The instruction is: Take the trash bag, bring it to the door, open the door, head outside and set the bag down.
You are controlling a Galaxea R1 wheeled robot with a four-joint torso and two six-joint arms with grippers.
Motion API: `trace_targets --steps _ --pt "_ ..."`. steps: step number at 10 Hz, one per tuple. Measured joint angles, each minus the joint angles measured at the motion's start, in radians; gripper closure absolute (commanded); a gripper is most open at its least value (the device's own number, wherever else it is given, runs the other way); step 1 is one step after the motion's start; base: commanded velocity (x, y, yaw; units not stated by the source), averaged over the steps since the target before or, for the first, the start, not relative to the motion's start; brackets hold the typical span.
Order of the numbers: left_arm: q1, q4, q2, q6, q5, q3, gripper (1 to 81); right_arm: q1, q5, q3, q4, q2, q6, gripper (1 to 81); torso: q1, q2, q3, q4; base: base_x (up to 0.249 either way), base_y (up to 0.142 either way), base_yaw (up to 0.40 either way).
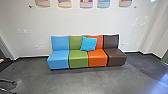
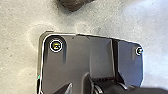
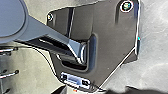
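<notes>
I cannot tell whether the left hand or the right hand is open, closed or gripping something. Below the left wrist, at the picture's edge, a dark brown lump (image 2: 73,5) is partly seen against the pale floor (image 2: 20,57); it may be the trash bag, but too little of it shows to be sure, nor can I tell where it lies from the row of seats.

Ahead, the row of seats (image 1: 78,59) stands across the robot's front, near the wall (image 1: 82,22): blue, green, orange and brown from left to right, side by side. On it a bright blue cushion (image 1: 89,44) leans tilted against the green and orange backs. Nearer the robot than the row, and well to its left, metal chair legs (image 1: 9,82) stick out over the floor and could catch a passing load. Above the row, colourful posters (image 1: 86,3) hang on the wall. Low on the wall, sockets (image 1: 39,47) sit just left of the row, with others (image 1: 125,44) just to its right.
</notes>
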Motion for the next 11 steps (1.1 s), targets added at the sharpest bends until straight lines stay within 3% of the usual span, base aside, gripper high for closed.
trace_targets --steps 4,11 --pt "-0.027 -0.021 -0.002 0.0 0.033 0.0 1.0 -0.001 0.003 0.054 -0.001 -0.03 0.0 1.0 0.084 -0.137 -0.027 0.0 0.0 0.0 0.0" --pt "-0.113 -0.057 -0.008 0.0 0.087 -0.001 1.0 0.03 0.007 0.088 0.0 -0.075 0.0 1.0 0.239 -0.378 -0.25 0.0 0.0 0.0 0.0"
